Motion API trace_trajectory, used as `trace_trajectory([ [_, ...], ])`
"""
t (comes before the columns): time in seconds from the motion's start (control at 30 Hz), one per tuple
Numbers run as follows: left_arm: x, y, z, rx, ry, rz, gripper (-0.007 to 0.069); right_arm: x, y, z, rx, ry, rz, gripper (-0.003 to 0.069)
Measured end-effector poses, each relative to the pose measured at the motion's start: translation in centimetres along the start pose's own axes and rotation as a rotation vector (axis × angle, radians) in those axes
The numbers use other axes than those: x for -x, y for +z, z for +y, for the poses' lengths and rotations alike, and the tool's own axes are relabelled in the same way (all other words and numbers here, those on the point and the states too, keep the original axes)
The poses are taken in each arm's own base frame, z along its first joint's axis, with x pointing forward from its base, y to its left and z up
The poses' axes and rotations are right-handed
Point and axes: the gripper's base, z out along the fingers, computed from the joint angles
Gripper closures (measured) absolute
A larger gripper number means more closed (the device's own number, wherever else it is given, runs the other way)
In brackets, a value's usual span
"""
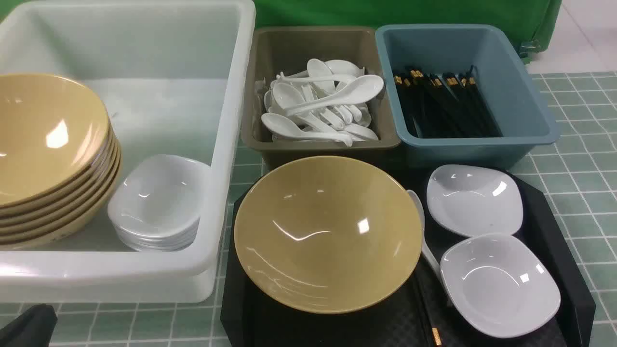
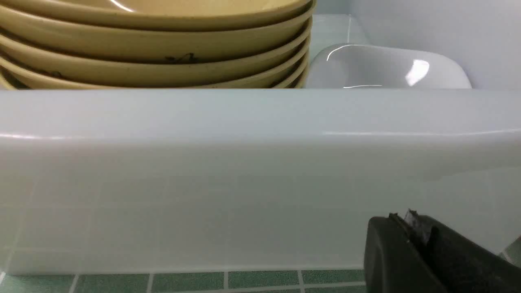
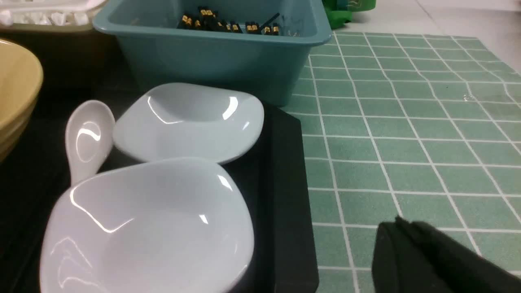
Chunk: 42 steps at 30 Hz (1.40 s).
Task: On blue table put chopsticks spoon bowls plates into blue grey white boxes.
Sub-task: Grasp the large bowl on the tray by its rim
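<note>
On the black tray point(image 1: 554, 241) sit a tan bowl point(image 1: 328, 233), two white plates point(image 1: 475, 198) point(image 1: 499, 284), a white spoon point(image 1: 418, 208) and dark chopsticks point(image 1: 435, 336). The white box point(image 1: 231, 144) holds stacked tan bowls point(image 1: 48, 144) and stacked white plates point(image 1: 156, 202). White spoons point(image 1: 318, 103) fill the grey box point(image 1: 250, 111). Black chopsticks point(image 1: 448, 103) lie in the blue box point(image 1: 525, 91). My left gripper point(image 2: 403, 221) is shut and empty, low beside the white box's near wall point(image 2: 244, 183). My right gripper point(image 3: 401, 226) is shut and empty over the tiled cloth, beside the tray point(image 3: 285, 183).
A green tiled cloth point(image 1: 573, 193) covers the table, with a green backdrop point(image 1: 385, 12) behind the boxes. The three boxes stand side by side at the back, close against the tray. The left gripper's dark tip point(image 1: 26, 327) shows at the front view's lower left corner.
</note>
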Motion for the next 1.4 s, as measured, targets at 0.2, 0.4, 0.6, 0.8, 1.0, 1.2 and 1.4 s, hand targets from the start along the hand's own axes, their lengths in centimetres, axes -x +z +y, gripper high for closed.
trace_trajectory([
  [0.2, 0.0, 0.0, 0.0, 0.000, 0.000, 0.000, 0.0622, 0.0, 0.0, 0.0, 0.000, 0.000, 0.000, 0.0602],
  [0.4, 0.0, 0.0, 0.0, 0.000, 0.000, 0.000, 0.0622, 0.0, 0.0, 0.0, 0.000, 0.000, 0.000, 0.0594],
  [0.6, 0.0, 0.0, 0.0, 0.000, 0.000, 0.000, 0.0622, 0.0, 0.0, 0.0, 0.000, 0.000, 0.000, 0.0587],
  [0.8, 0.1, 0.0, 0.0, 0.000, 0.000, -0.007, 0.0622, 0.0, 0.0, 0.0, 0.000, 0.000, 0.000, 0.0582],
  [1.0, 0.2, 0.0, 0.0, 0.001, 0.001, -0.031, 0.0622, 0.0, 0.0, 0.0, 0.000, -0.018, 0.000, 0.0580],
  [1.2, 0.4, 0.0, 0.0, 0.003, 0.008, -0.055, 0.0622, 0.4, 0.0, 0.1, 0.010, -0.023, -0.057, 0.0571],
  [1.4, 2.8, -0.4, 0.0, 0.006, 0.015, -0.323, 0.0622, 3.6, -0.8, 0.7, 0.073, -0.022, -0.424, 0.0564],
])
